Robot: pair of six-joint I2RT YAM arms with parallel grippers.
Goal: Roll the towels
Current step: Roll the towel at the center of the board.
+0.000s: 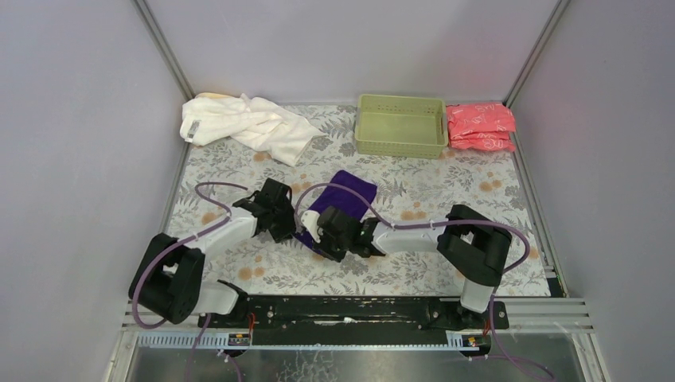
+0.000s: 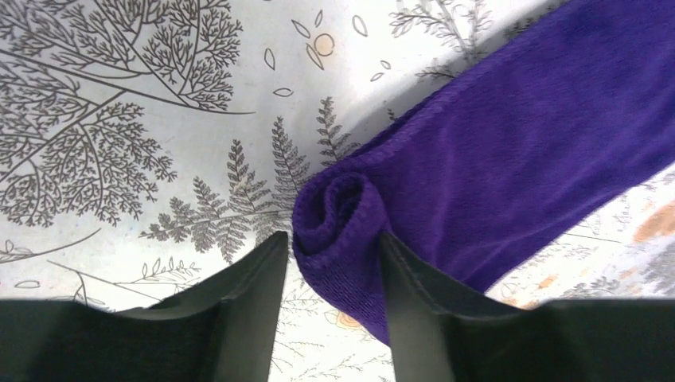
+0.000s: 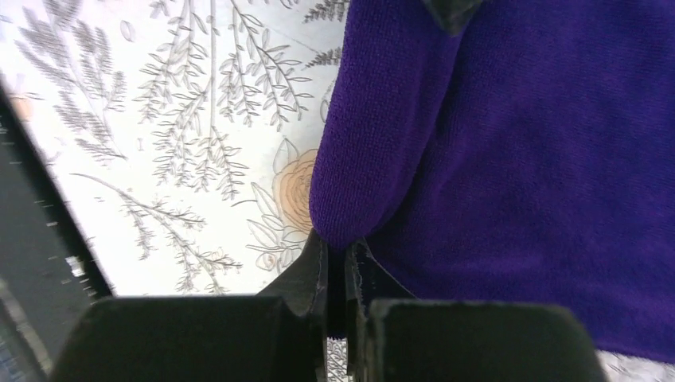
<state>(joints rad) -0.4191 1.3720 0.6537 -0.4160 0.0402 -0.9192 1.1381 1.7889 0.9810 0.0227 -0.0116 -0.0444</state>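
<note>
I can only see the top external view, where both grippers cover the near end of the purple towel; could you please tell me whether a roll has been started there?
Observer: Yes. In the left wrist view, the near end of the purple towel is curled into a small spiral, and the left gripper is open on either side of it.
Operator: Thank you. Is the right gripper gripping cloth, or just resting on it?
Observer: It is gripping. In the right wrist view, the right gripper is almost fully closed and pinches a folded edge of the same towel.
</note>
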